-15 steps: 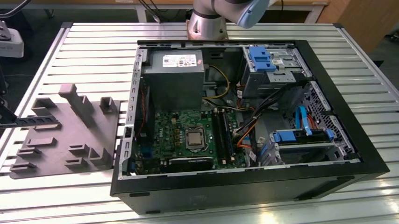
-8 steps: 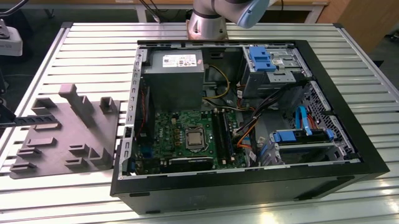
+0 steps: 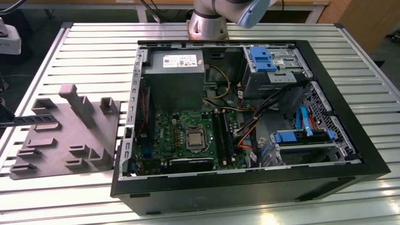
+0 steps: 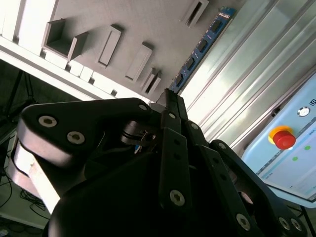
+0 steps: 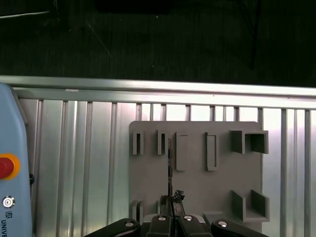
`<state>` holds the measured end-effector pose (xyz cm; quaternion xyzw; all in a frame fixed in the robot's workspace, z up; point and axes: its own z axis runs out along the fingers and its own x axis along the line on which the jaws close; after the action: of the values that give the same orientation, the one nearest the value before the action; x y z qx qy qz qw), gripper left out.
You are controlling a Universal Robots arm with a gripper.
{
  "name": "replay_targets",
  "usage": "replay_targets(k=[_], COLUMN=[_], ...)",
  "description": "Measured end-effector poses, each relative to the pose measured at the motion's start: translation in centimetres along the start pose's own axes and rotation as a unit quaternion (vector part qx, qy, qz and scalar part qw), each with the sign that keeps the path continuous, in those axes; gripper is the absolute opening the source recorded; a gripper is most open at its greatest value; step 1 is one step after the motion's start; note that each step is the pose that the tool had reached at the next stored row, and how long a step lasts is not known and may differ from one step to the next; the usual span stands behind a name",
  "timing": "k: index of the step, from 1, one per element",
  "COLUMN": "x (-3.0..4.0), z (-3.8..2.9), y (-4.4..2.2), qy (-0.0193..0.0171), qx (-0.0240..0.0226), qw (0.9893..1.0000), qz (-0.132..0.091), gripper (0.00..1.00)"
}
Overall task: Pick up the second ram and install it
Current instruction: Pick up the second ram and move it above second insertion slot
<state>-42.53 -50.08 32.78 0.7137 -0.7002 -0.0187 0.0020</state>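
Observation:
My gripper (image 4: 170, 101) is shut on one end of the second ram (image 4: 202, 47), a thin dark blue-green board with chips along it. In the first wrist view the ram (image 5: 170, 165) is edge-on, reaching out from the fingertips over the grey holder plate (image 5: 197, 197). At the exterior view's far left the ram (image 3: 34, 120) is a dark horizontal strip above the grey holder plate (image 3: 62, 150), with the gripper (image 3: 6, 123) at the picture's edge. The green motherboard (image 3: 181, 129) and its long black slots (image 3: 224, 133) lie inside the open computer case (image 3: 250, 183).
A pendant with a red stop button (image 4: 284, 137) lies on the slatted metal table (image 3: 93, 37) beside the holder plate. The arm's base (image 3: 209, 23) stands behind the case. Inside the case are a power supply (image 3: 172, 70), cables and blue drive brackets (image 3: 293, 137).

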Motion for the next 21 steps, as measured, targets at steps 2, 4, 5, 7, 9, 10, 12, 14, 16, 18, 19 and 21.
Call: replay_targets(k=[2, 4, 5, 7, 9, 10, 12, 14, 16, 18, 19, 21], x=[0.00, 0.00, 0.00, 0.00, -0.01, -0.01, -0.01, -0.01, -0.01, -0.01, -0.02, -0.02], z=[-0.08, -0.14, -0.18, -0.25, -0.32, -0.35, -0.41, -0.46, -0.53, -0.61, -0.64, -0.69], y=[0.00, 0.00, 0.00, 0.01, 0.01, 0.01, 0.01, 0.01, 0.01, 0.02, 0.02, 0.02], qy=[0.0000, 0.0000, 0.0000, 0.0000, 0.0000, 0.0000, 0.0000, 0.0000, 0.0000, 0.0000, 0.0000, 0.0000], qx=[0.0000, 0.0000, 0.0000, 0.0000, 0.0000, 0.0000, 0.0000, 0.0000, 0.0000, 0.0000, 0.0000, 0.0001], qw=[1.0000, 1.0000, 1.0000, 1.0000, 1.0000, 1.0000, 1.0000, 1.0000, 1.0000, 1.0000, 1.0000, 1.0000], qz=[0.000, 0.000, 0.000, 0.000, 0.000, 0.000, 0.000, 0.000, 0.000, 0.000, 0.000, 0.000], gripper=[0.12, 0.12, 0.12, 0.12, 0.12, 0.12, 0.12, 0.12, 0.12, 0.12, 0.12, 0.12])
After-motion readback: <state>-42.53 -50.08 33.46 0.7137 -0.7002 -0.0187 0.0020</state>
